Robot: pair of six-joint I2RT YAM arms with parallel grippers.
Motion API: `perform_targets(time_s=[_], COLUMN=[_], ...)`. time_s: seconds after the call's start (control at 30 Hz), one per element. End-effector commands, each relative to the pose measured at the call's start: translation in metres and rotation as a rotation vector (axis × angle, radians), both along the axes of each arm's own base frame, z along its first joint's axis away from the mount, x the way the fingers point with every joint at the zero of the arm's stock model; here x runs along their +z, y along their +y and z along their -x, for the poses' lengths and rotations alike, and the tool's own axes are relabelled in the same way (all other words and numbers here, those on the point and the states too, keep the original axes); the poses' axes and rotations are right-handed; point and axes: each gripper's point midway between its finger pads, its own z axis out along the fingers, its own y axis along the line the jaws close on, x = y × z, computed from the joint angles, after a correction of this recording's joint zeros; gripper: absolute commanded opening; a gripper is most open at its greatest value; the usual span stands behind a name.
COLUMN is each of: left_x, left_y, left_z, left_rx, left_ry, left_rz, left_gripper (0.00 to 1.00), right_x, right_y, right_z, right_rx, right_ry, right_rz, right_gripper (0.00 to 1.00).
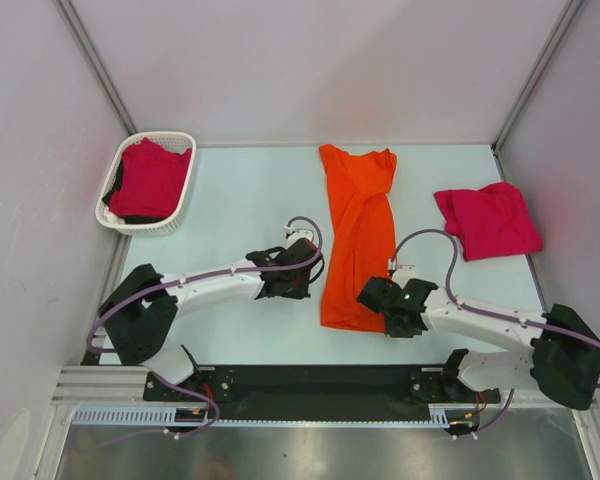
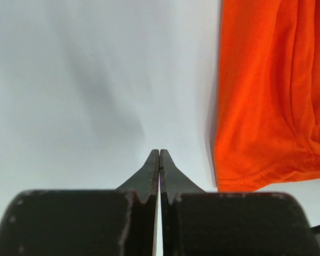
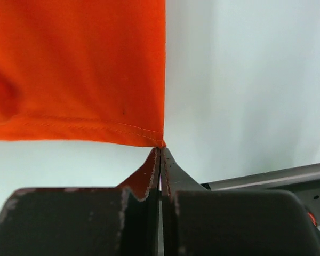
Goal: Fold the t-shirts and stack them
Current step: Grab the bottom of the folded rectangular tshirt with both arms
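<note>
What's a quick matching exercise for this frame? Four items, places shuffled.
Items
1. orange t-shirt
2. white basket
3. left gripper
4. right gripper

Places or states
A. far-left corner of the table, a crimson t-shirt inside
B. shut, over bare table just left of the orange t-shirt
C. laid lengthwise down the middle of the table
D. shut, tips at the orange t-shirt's near right corner

Pairs: 1-C, 2-A, 3-B, 4-D

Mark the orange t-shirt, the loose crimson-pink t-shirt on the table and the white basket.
orange t-shirt (image 1: 358,240), top external view, mid-body cloth.
crimson-pink t-shirt (image 1: 490,222), top external view, centre of the cloth.
white basket (image 1: 145,228), top external view, near lattice wall.
</note>
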Motion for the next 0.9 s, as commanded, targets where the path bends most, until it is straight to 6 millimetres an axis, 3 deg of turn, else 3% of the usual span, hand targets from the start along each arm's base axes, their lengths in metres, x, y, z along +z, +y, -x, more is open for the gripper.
perform_targets(time_s=[0.0,0.13,0.3,0.63,0.87], left_x=[0.007,-0.003,-0.002,0.009,0.011], left_y=[-0.012,-0.029,-0.043,-0.035,-0.032], left_z=[-0.005,-0.004,-0.003,-0.001,-0.001], left_rx=[-0.006,-0.035,-0.063,-0.061,-0.057], left_ry=[-0.028,0.007,0.008,-0.019,-0.026], left_rz=[0.022,0.028,0.034,0.028,0.029], left_gripper=[0.00,0.00,0.00,0.00,0.00], right_x=[0.039,0.050,0.021,-0.012,0.000], right_y=[0.009,0.011,-0.010,-0.026,-0.015], right_z=[-0.017,-0.020,-0.009,0.007,0.012], right_rx=[-0.026,-0.030,-0.070,-0.097,-0.065], right_ry=[-0.151,-0.176,-0.064,-0.017,-0.024], right_rz=[-0.085,-0.104,0.052,0.235,0.216], right_gripper=[0.00,0.00,0.00,0.00,0.00])
